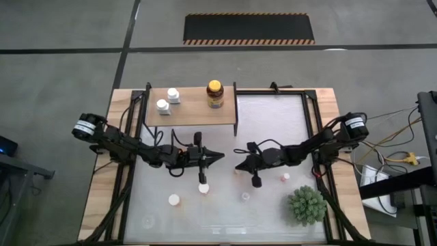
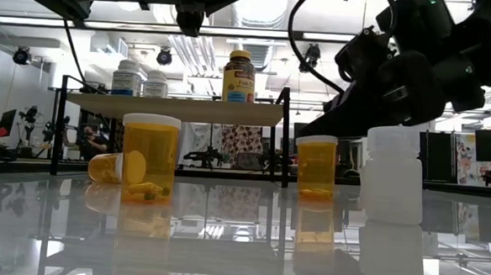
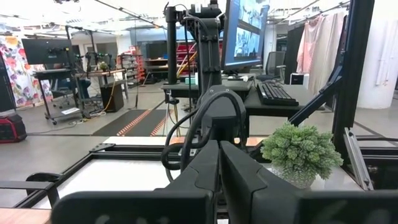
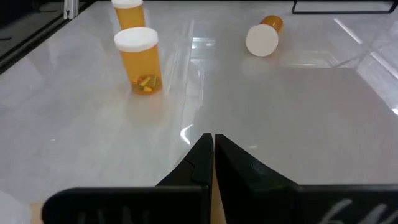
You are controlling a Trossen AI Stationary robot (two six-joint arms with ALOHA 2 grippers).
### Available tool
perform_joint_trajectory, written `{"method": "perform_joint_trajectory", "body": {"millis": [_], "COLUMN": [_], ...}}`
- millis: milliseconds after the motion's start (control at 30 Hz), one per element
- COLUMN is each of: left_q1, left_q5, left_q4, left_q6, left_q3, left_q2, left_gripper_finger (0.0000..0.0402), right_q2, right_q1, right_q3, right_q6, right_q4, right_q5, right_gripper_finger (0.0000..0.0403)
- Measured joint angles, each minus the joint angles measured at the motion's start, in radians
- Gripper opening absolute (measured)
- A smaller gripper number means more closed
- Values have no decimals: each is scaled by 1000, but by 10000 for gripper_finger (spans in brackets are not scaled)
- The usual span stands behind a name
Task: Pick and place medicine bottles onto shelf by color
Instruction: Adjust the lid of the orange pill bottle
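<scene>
The shelf (image 1: 191,116) is a light-wood board on a black frame at the table's far side. It carries two white bottles (image 1: 173,96) (image 1: 162,107) and the amber yellow-capped jar (image 1: 215,93). Several small bottles stand or lie on the white tabletop: an upright orange one (image 2: 149,158), an orange one on its side (image 2: 113,166), another upright orange one (image 2: 315,166) and a white one (image 2: 392,175). My left gripper (image 1: 220,157) and my right gripper (image 1: 238,165) hover at mid-table, tips facing each other, both shut and empty. The right gripper (image 4: 212,140) slants down at an orange bottle (image 4: 140,59).
A spiky green plant (image 1: 306,205) stands at the table's near right corner. Loose bottles (image 1: 203,188) (image 1: 174,200) (image 1: 245,197) (image 1: 284,178) dot the near half of the table. A black frame (image 1: 317,137) runs along the table's sides.
</scene>
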Motion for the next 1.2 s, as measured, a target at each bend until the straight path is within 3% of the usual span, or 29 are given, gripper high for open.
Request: {"method": "perform_joint_trajectory", "body": {"millis": [400,833,1200], "left_q1": [0,0,0], "left_q5": [4,3,2], "left_q4": [0,-1,-32], "left_q6": [-2,-1,-54], "left_q3": [0,0,22], "left_q2": [0,0,8], "left_gripper_finger": [0,0,0], "right_q2": [-87,33,-186], "right_q1": [0,0,10], "right_q3": [24,17,15], "right_q6": [-74,0,-84], "right_q4": [-5,10,-111], "right_q5": [-1,0,-9], "right_gripper_finger": [8,9,8]}}
